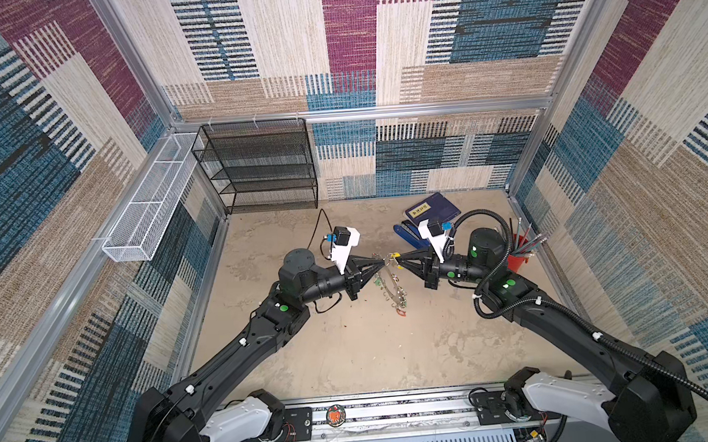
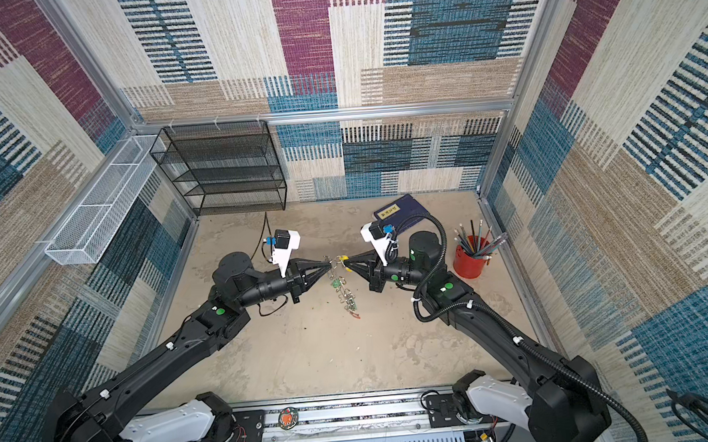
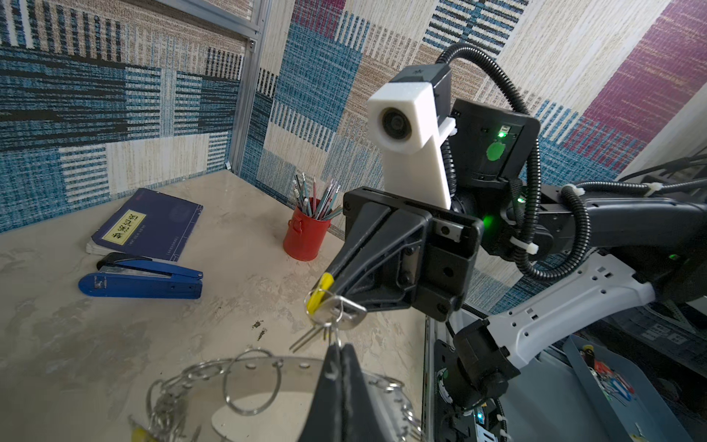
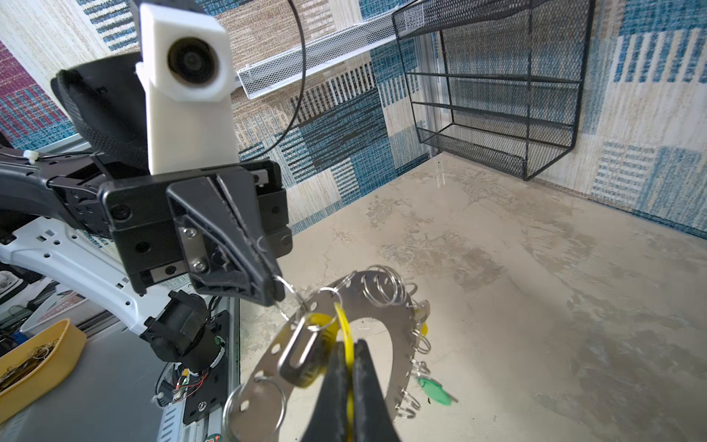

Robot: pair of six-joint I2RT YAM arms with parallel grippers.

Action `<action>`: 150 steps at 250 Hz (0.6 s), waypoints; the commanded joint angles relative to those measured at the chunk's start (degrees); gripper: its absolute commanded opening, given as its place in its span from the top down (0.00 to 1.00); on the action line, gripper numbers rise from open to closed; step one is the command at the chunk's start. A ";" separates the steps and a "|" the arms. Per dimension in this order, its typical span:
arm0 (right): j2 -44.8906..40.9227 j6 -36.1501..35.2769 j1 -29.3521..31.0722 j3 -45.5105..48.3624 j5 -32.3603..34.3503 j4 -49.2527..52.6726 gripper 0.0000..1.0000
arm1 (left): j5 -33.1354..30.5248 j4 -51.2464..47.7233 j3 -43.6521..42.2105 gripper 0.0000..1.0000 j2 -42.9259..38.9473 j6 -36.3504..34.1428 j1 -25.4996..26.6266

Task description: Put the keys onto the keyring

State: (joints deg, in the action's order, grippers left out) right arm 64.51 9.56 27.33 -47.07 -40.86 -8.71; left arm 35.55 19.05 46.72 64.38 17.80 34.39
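Hanging tilted between the two arms, the keyring (image 1: 391, 288) slopes down toward the near side of the table (image 1: 351, 355). A red-tagged key (image 1: 400, 311) sits at its nearest end and a green-tagged key (image 4: 436, 390) hangs from its rim a little farther up. Whether the keyring's low edge touches the table cannot be told.

At the keyring's far, raised end the grippers meet almost tip to tip. The left gripper (image 4: 274, 292) reaches in from the keyring's left, its jaws pressed together on one thin split ring (image 4: 291, 287) at the rim. The right gripper (image 4: 349, 346) reaches in from the keyring's right, its jaws clamped on the tag of the yellow-tagged key (image 4: 302, 358). That key lies against the keyring's face just beside the pinched ring; whether it is threaded on cannot be told.

Beyond the keyring and to its right lies a blue stapler (image 3: 141, 281), with a navy book (image 3: 149, 222) just behind it. A red cup (image 3: 306, 233) of pencils stands well to the keyring's right. Farthest from the keyring, to its left, a black mesh shelf (image 1: 258, 164) stands against the back wall.
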 commanded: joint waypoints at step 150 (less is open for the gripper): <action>-0.27 0.09 -0.31 -0.05 12.59 -0.52 0.74 | 1.98 -1.78 0.58 1.00 -0.93 -4.16 -1.52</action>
State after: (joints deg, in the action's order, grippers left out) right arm 64.07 9.04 27.44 -47.07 -35.90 -7.92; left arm 34.96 15.64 46.72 63.42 14.79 32.97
